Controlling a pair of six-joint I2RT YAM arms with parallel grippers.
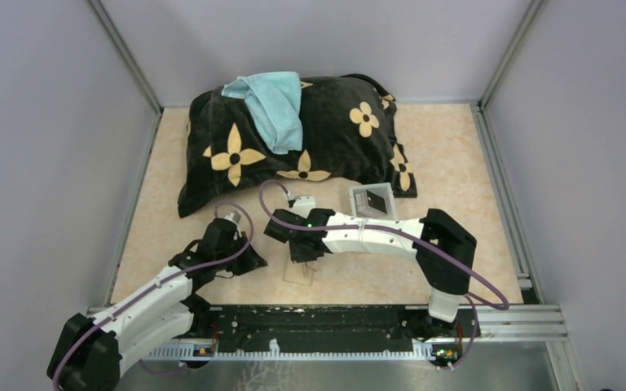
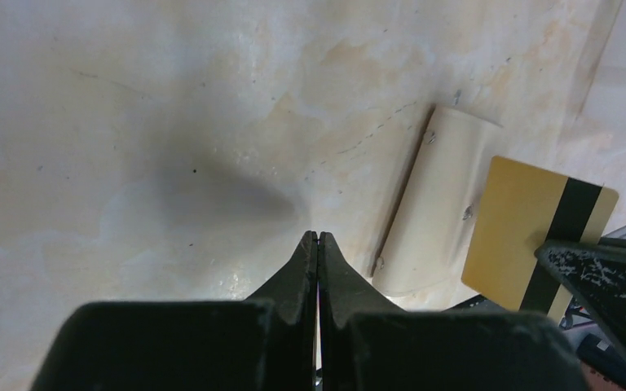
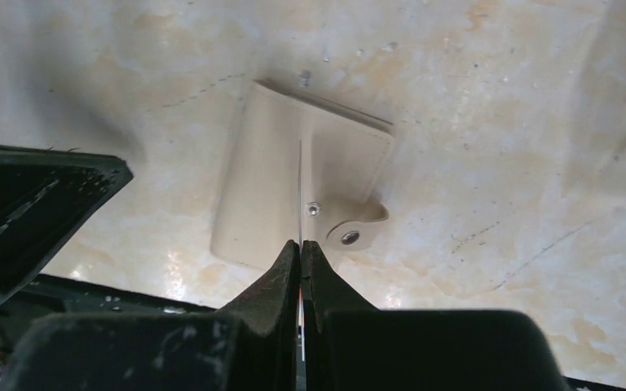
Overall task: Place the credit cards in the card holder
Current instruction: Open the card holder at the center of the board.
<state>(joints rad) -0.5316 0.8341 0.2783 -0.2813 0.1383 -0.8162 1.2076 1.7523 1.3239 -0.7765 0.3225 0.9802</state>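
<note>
- Pinched shut in the right tool (image 3: 301,248): one gold card (image 2: 513,220), held edge-on and gripped near its black stripe.
- Just ahead of and below those tips: the card holder (image 3: 269,187), lying flat on the desk (image 2: 130,98), snap tab loose, seemingly folded.
- Closed tight on nothing: the left tool (image 2: 318,238), with the holder ahead and to its right.
- Nothing slotted yet, as far as visible.
- Left to do, by judgement: exposing a slot, sliding the gold card in, then fetching the dark card (image 1: 375,202) from the tray (image 1: 353,199) beyond the right tool.
</note>
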